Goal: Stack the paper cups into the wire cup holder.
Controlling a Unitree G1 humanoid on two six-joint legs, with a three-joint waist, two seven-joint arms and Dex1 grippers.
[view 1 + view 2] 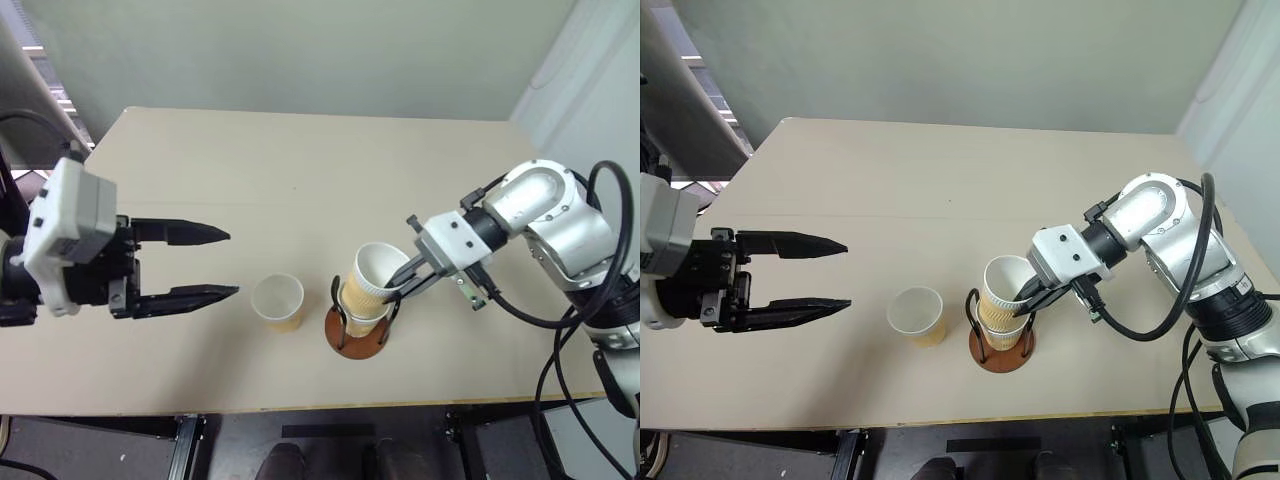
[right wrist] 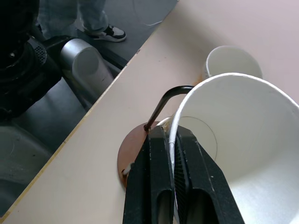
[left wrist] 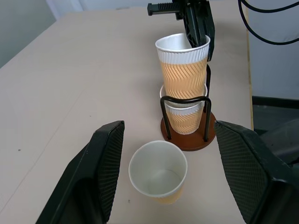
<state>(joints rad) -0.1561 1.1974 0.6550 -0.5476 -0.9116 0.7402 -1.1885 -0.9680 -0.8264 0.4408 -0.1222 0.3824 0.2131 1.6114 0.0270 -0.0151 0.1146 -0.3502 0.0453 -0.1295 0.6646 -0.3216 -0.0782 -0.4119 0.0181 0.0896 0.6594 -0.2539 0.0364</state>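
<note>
In the head views, a pale, matte beige table (image 1: 300, 160) is carrying the wire cup holder (image 1: 358, 325), a round reddish-brown disc with thin black wire loops rising from it, near the front edge. One tapered paper cup is sitting low inside the loops, mouth up, and a second cup (image 1: 375, 275) is nested partway into it, leaning toward the robot's right so its long axis is tilting off vertical. The right gripper (image 1: 408, 285) is pinching that upper cup's white rim between its black fingers. A third, loose cup (image 1: 278, 302) is standing upright and empty just beside the holder, on the robot's left. The left gripper (image 1: 200, 262) is hovering over the table farther left, its tapered fingers spread wide and holding nothing.

In the left wrist view, the upper cup's (image 3: 183, 70) tan wall is showing diagonal embossed ribs below a smooth white band, and the loose cup (image 3: 158, 171) is showing a white inside.

In the right wrist view, the right fingers (image 2: 156, 182) are clamping the thin rim, one inside and one outside.
</note>
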